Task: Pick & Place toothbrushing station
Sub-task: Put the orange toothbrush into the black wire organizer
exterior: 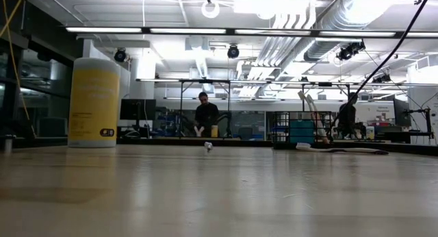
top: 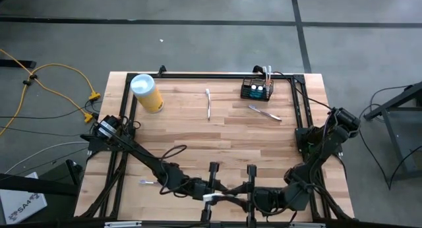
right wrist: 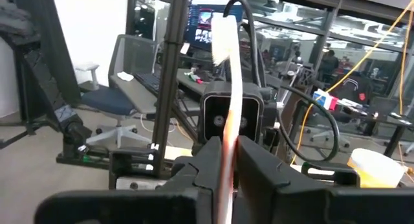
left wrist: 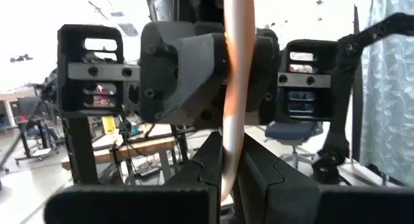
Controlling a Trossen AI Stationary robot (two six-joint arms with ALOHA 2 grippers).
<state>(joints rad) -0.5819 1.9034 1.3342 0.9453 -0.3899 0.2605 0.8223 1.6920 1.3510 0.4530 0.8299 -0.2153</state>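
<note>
Black wire-mesh toothbrushing station [top: 256,89] sits far right; your left gripper [left wrist: 228,179] and right gripper [right wrist: 228,179] are both on the same toothbrush, risking a fouled grasp.

Yellow canister [top: 147,92] with white lid – upper left of wooden table [top: 198,145], standing upright. Slim pale utensil [top: 208,103] near top centre; another [top: 264,113] right of it, angled. Small white item [top: 146,182] – lower left. Yellow cable [top: 46,73] on floor, far left.

Bright ceiling strip lights [exterior: 205,30] glare in low view; counter [exterior: 219,196] foreground blurred; left wrist background overexposed.
</note>
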